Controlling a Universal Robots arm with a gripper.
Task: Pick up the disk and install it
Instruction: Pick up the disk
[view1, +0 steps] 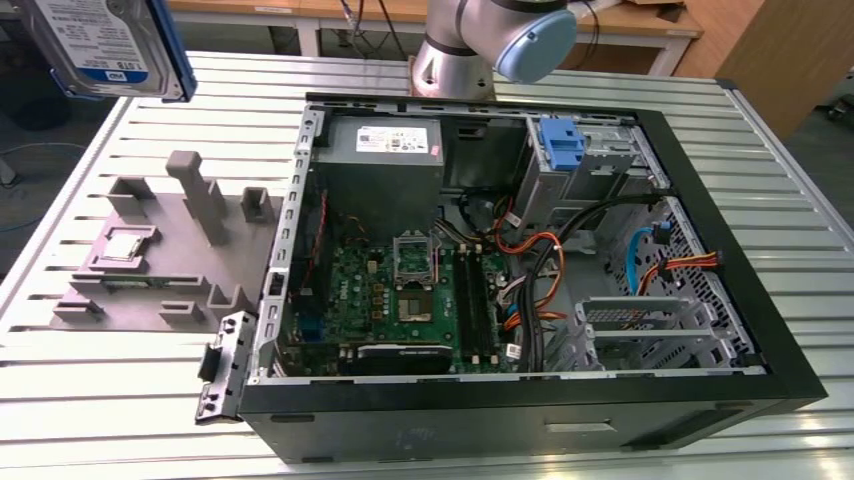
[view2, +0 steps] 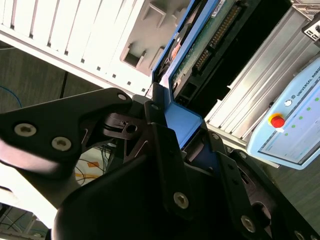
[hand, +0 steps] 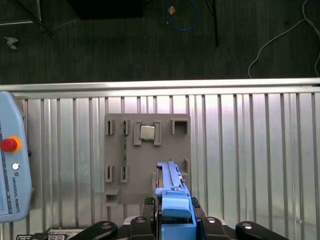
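Observation:
The disk (view1: 107, 45), a silver hard drive with a white-and-blue label and blue side rails, hangs in the air above the table's far corner at the exterior view's left. In the first wrist view the disk (hand: 172, 192) shows edge-on above the grey fixture. My gripper (hand: 173, 215) is shut on it, one black finger on each side. In the second wrist view the gripper (view2: 185, 132) clamps the blue rail, and the disk's (view2: 200, 45) green circuit board faces the camera.
A grey holder block (view1: 160, 250) with a small square chip (view1: 123, 247) lies on the slatted table. The open computer case (view1: 534, 390) fills the exterior view's right, with a blue-latched drive cage (view1: 567, 145). A teach pendant (hand: 12, 160) lies on the table's edge.

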